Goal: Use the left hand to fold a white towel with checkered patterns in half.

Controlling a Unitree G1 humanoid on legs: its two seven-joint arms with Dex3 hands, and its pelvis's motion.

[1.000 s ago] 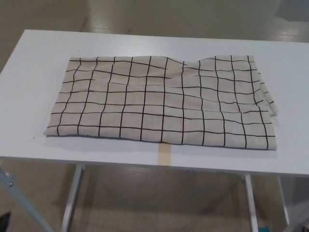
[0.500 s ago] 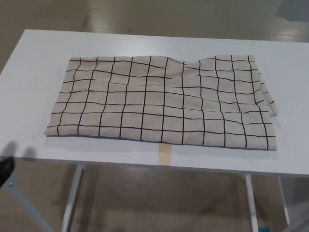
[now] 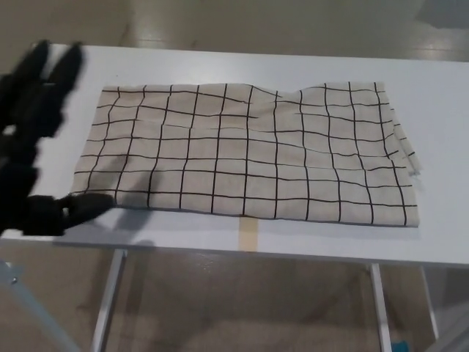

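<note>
The towel (image 3: 245,154) lies flat and already folded across the table (image 3: 242,246), while the left hand (image 3: 33,139), fingers spread and holding nothing, hovers by its left edge, so no further fold is yet begun.

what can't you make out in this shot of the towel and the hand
- Head view: the left hand is motion-blurred and cut off by the left edge, so its wrist and arm are unseen.
- Head view: the towel's underside and layer count are hidden by its top surface.
- Head view: the right hand is out of frame.
- Head view: three table corners are cut off.
</note>
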